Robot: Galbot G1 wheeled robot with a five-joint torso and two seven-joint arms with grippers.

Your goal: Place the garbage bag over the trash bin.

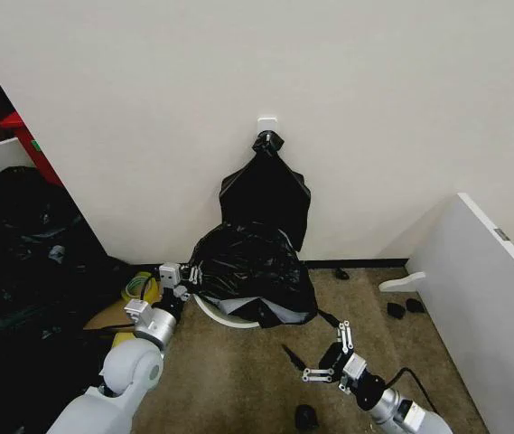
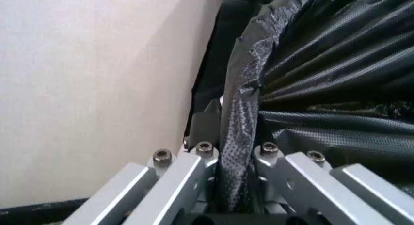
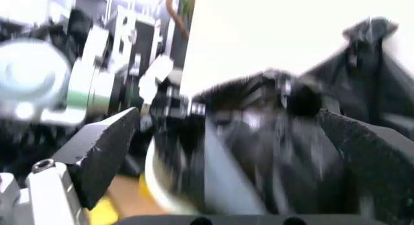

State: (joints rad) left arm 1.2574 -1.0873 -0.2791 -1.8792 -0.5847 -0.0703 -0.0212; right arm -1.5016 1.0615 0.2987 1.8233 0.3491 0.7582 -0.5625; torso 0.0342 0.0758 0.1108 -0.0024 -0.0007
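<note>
Left end effector [image 1: 184, 278] is clamped on a fold of the crinkled black plastic garbage bag [image 1: 255, 271], its fingers [image 2: 194, 174] pinching the film at the near-left rim of the round off-white plastic trash bin [image 1: 229, 316], which stands on the brown carpeted floor [image 1: 238, 380] against the wall. Right end effector [image 1: 324, 359] hovers wide and empty just right of the bin. A good next move, I judge, keeps the left pinch taut while the right takes the opposite hem and draws it down evenly; slack film may slip off.
</note>
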